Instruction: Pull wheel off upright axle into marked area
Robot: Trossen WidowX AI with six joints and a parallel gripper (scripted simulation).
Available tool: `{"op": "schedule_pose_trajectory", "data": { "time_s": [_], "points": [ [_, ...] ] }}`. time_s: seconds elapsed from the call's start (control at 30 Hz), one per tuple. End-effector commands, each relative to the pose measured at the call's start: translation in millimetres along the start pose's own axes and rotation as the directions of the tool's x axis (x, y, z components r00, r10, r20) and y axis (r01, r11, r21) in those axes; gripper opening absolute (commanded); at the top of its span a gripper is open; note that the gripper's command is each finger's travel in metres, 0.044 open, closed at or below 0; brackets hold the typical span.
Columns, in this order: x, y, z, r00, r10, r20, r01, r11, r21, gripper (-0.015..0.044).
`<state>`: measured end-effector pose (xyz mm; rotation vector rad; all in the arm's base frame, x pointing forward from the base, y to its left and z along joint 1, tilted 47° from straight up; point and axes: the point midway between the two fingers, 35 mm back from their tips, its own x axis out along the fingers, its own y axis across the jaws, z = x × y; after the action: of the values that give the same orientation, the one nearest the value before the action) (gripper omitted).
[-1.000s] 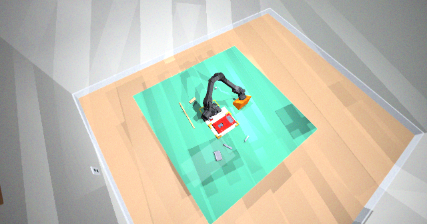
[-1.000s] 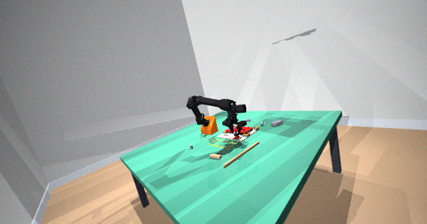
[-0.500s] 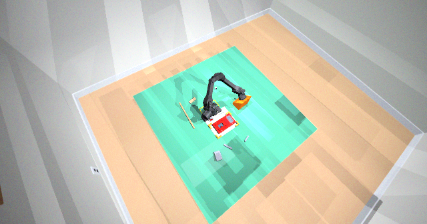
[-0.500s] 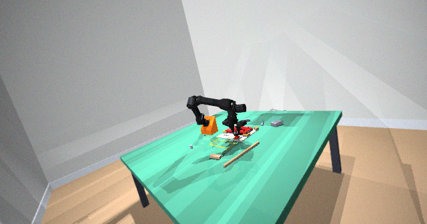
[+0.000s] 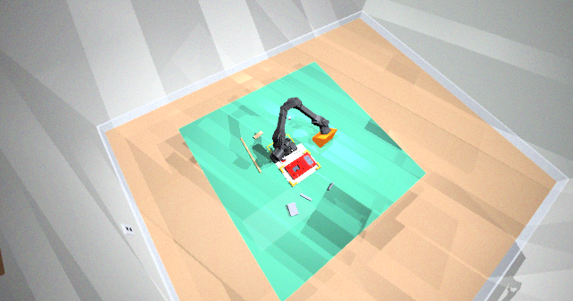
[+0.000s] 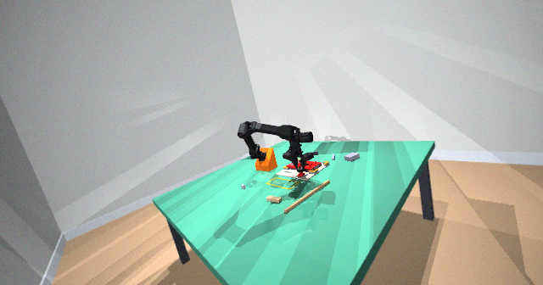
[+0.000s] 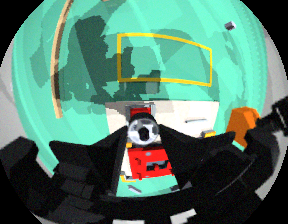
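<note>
Wheel (image 7: 143,132) sits between our claw's (image 7: 143,137) fingers, at the near end of the red board (image 7: 152,163); we have the claw closed partway onto it, gripping it. Whether it is on its axle we cannot tell (the fingers crowd the wrist view). The yellow-outlined area (image 7: 209,68) lies just beyond on the green table (image 6: 373,179), near a wooden stick (image 6: 307,196) and small block (image 6: 274,198).

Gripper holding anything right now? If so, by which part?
Yes: the gripper is shut on the wheel, fingers on opposite sides of its rim, at the red board.
</note>
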<state>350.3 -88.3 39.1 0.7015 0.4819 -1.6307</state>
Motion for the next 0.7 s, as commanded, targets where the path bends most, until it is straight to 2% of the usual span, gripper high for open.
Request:
{"op": "schedule_pose_trajectory", "data": {
  "time_s": [0.0, 0.67],
  "points": [
    [-3.0, 0.2, -0.4, 1.000, 0.002, -0.002, -0.002, 1.000, 0.000, 0.0000],
    [-9.5, 0.3, -0.6, 1.000, 0.004, -0.002, -0.004, 1.000, -0.001, 0.0000]
  ]
}}
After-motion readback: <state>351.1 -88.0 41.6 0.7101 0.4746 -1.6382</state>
